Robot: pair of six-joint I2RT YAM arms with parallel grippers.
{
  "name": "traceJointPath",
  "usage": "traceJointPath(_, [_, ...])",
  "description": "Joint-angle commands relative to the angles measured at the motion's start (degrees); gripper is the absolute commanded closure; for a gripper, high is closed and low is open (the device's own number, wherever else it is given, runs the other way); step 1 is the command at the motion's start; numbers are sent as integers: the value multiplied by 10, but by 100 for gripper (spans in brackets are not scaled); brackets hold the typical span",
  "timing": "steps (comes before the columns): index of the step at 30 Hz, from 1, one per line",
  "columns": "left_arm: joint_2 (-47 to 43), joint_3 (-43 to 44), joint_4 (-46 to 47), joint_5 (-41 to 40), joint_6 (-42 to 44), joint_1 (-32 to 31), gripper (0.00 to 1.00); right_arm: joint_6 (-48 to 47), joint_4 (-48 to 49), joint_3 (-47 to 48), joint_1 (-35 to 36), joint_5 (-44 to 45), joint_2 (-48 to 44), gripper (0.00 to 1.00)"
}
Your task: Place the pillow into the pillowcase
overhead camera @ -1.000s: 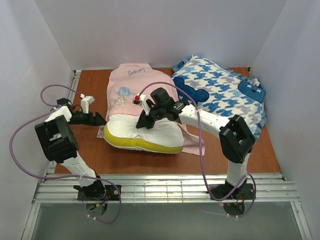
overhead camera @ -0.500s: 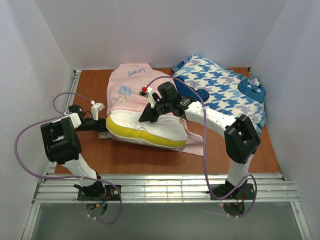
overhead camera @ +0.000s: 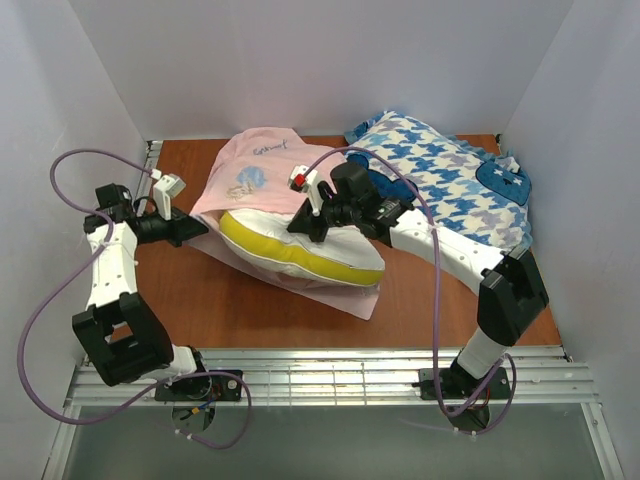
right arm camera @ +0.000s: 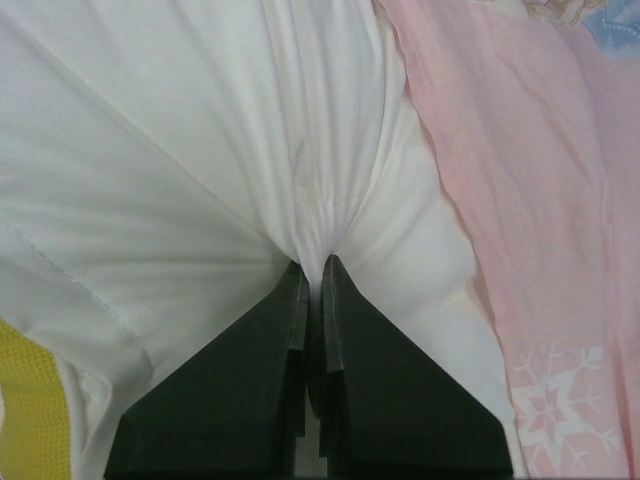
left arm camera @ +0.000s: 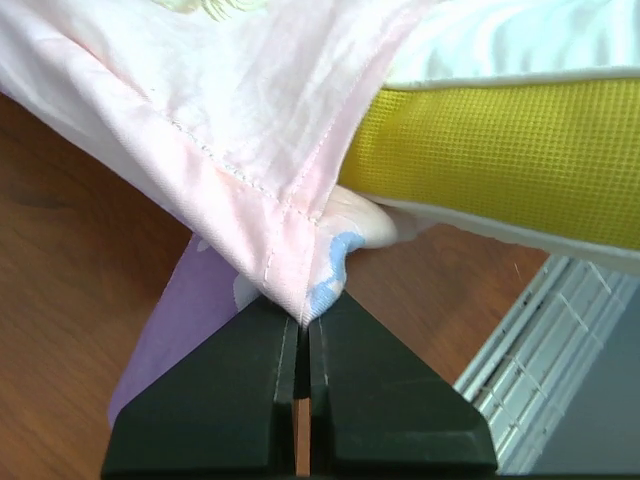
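The white pillow with its yellow side edge lies tilted on the pale pink pillowcase in the middle of the table. My right gripper is shut on a pinch of the pillow's white cover, lifting it. My left gripper is shut on the pillowcase's stitched pink corner, holding it up at the pillow's left end. The purple face of the pillowcase hangs below that corner, and the yellow mesh edge of the pillow sits just behind it.
A blue-and-white houndstooth cushion fills the back right of the table. White walls close in on the left, back and right. A metal rail runs along the near edge by the arm bases.
My left gripper moved in to the pillowcase's left corner, shut on it and lifted it. My right gripper raised the pillow and carried it back and right.
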Motion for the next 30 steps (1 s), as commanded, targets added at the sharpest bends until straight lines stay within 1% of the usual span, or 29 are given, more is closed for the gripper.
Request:
traceJointPath(1, [-4,-50,-113,5,80,0,100,-47,17,-42,10,57,-19,99])
traceJointPath(2, [1,-60,-157,12,117,0,100,-64,14,-49,15,68,-15,99])
traceJointPath(4, [0,-65,-200,19,153,1,100,-85,35,-81,26,111,5,99])
traceJointPath(5, [-4,-64,-213,18,170,0,100,-93,37,-81,38,128,21,99])
traceJointPath(6, [-17,-60,-214,15,166,0,100,-103,36,-73,43,163,71,99])
traceJointPath(7, [-19,-55,-220,15,173,-1,100,-109,31,-43,55,183,103,99])
traceJointPath(8, [-20,-48,-242,16,180,-3,100,-111,16,-21,57,203,166,99])
traceJointPath(9, [-19,-39,-246,7,179,-10,100,-109,12,1,55,238,195,99])
traceJointPath(10, [-22,-38,-246,-1,179,-11,100,-108,7,50,52,263,221,99])
traceJointPath(11, [-28,-40,-247,-11,185,-12,100,-104,7,74,49,289,252,99])
traceJointPath(12, [-37,-51,-247,-34,195,-16,100,-93,6,95,44,322,260,99])
traceJointPath(13, [-52,-57,-246,-45,210,-17,100,-61,7,138,35,333,261,99])
traceJointPath(14, [-55,-62,-246,-50,210,-19,100,-48,7,156,31,361,253,99])
traceJointPath(15, [-60,-69,-247,-56,210,-19,100,-16,4,176,28,377,244,99])
traceJointPath(16, [-64,-70,-248,-59,214,-18,100,4,0,207,19,390,216,99])
traceJointPath(18, [-75,-63,-248,-68,223,-22,100,60,6,220,1,426,174,99])
traceJointPath(19, [-77,-60,-249,-69,223,-23,100,78,17,218,-7,439,126,99])
traceJointPath(20, [-77,-57,-248,-70,220,-24,100,89,47,198,-13,457,103,99])
traceJointPath(21, [-77,-58,-249,-69,217,-24,100,90,62,182,-17,466,82,99])
traceJointPath(22, [-74,-63,-248,-68,213,-24,100,68,82,157,-16,475,63,99])
traceJointPath(23, [-71,-69,-248,-67,210,-25,100,68,102,104,-15,470,63,99])
traceJointPath(24, [-65,-77,-248,-64,209,-25,100,68,120,71,-12,461,70,99])
traceJointPath(26, [-35,-87,-248,-55,199,-26,100,68,112,22,-1,417,112,99])
traceJointPath(27, [-23,-85,-249,-55,195,-27,100,67,105,13,23,409,128,99])
traceJointPath(28, [-12,-75,-249,-52,190,-26,100,68,109,3,32,394,148,99])
traceJointPath(29, [9,-70,-249,-47,185,-27,100,68,117,-3,41,334,160,99])
traceJointPath(30, [16,-64,-249,-46,184,-28,100,68,106,18,62,328,178,99])
